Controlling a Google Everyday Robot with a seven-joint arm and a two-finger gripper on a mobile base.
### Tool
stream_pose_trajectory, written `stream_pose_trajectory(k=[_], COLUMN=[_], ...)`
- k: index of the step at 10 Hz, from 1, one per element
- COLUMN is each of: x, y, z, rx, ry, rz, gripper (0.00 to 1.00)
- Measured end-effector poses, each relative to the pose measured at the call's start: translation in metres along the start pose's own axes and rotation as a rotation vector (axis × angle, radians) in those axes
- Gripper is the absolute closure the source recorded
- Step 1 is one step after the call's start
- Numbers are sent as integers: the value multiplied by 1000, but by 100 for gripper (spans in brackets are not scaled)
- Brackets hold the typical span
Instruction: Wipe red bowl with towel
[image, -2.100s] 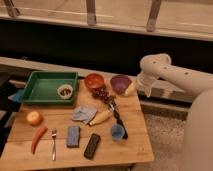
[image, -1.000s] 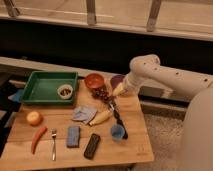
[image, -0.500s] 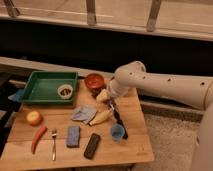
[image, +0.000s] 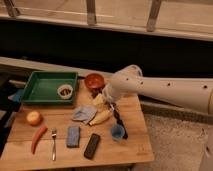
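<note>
Red round bowl (image: 94, 80) sits at twelve o'clock on the wooden counter (image: 135, 145); my pincer (image: 106, 101), grip I cannot tell, hangs at its five o'clock by the crumpled grey towel (image: 82, 114) needed first.

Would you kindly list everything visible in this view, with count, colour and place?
table: 1, light wood, centre
tray: 1, green, table's back left
small bowl: 1, pale, inside tray's right end
red bowl: 1, red, right of tray
towel: 1, grey, in front of red bowl
yellowish item: 1, beside towel's right
round fruit: 1, orange-yellow, left side
long vegetable: 1, red, front left
fork: 1, silver, front left
sponge: 1, blue, front
flat block: 1, black, front
cup: 1, blue, front right
arm: 1, white, from right
gripper: 1, pale, between red bowl and towel
</note>
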Motion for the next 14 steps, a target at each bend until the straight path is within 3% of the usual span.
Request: stream_pose_trajectory(k=[2,6,8,12,14], x=[-3,-14,-17,-36,-45], y=[12,61,70,101,109], z=[12,52,63,85,99], rx=[-25,-107,-138,-194,-237], ry=[5,36,44,25,12], rz=[-15,-80,-94,-163,-155], gripper=[24,24,24,24,24])
